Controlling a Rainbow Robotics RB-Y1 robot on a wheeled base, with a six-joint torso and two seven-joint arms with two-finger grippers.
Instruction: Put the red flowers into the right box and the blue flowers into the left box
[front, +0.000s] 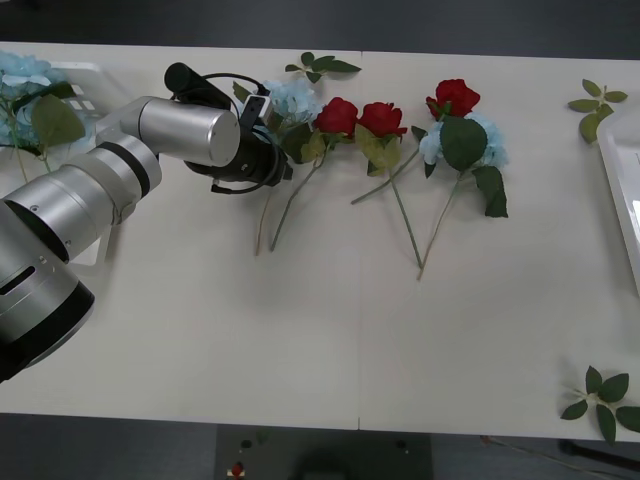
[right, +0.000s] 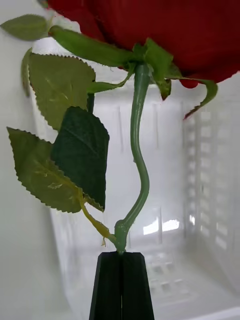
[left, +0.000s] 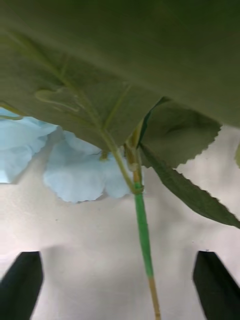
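Note:
My left gripper (front: 280, 135) reaches over a blue flower (front: 292, 98) at the left end of a row on the table. In the left wrist view its black fingers (left: 22, 282) stand open on either side of that flower's green stem (left: 142, 235), with pale petals (left: 75, 175) and big leaves beyond. Three red flowers (front: 337, 115) (front: 382, 118) (front: 455, 97) and another blue flower (front: 485, 140) lie further right. The right gripper (right: 121, 255) is shut on the stem of a red flower (right: 165, 30), held over a white box with slotted walls (right: 210, 165). The left box (front: 90, 85) holds a blue flower (front: 25, 80). The right box's rim (front: 622, 190) is at the right edge.
Loose green leaf sprigs lie at the back centre (front: 320, 66), back right (front: 597, 105) and front right (front: 605, 395). The near half of the white table (front: 300, 340) is bare. My left arm (front: 110, 190) crosses the table's left side.

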